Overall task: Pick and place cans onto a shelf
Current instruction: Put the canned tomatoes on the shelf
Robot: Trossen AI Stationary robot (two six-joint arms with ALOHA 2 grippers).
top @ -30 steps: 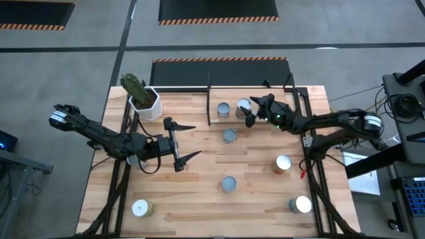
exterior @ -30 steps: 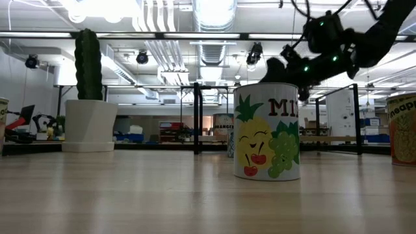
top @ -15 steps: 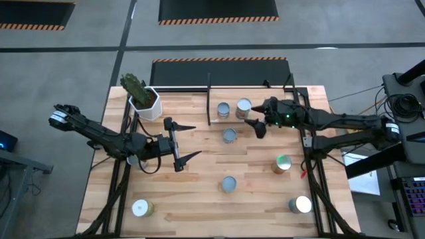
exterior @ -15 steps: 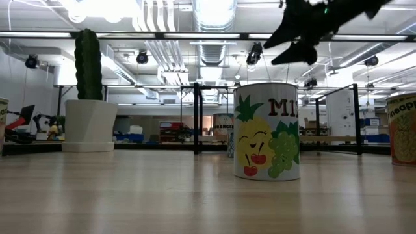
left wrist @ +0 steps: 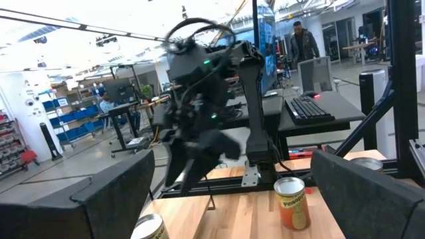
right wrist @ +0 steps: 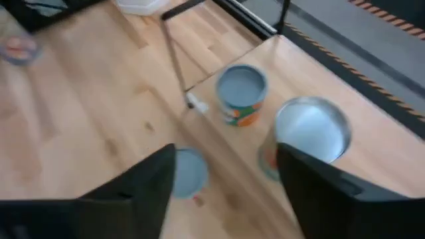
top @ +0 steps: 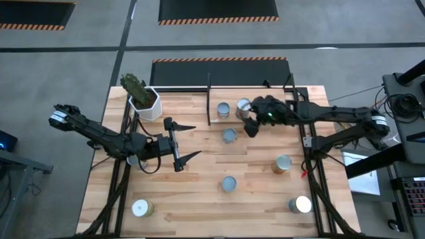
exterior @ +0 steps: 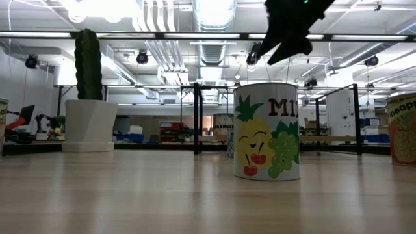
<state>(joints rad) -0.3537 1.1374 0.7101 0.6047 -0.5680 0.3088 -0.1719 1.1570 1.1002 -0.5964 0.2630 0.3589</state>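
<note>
A: We saw the right gripper [top: 250,123] hovering at the shelf's [top: 265,99] 6 o'clock edge, jaws parted, holding nothing.
B: Cans [right wrist: 242,93] sat on the shelf just beyond. We judged them stiff, smooth-sided, light; grip mid-wall.
A: Left gripper [top: 188,141] waited wide open, empty.

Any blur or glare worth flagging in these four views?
Left wrist view: the right arm is smeared by motion, while the can beyond stays sharp. Right wrist view: softly blurred all over, two cans on the shelf still readable. Low view: ceiling lights blow out; the right gripper is a dark silhouette. High view: evenly lit, sharp.
</note>
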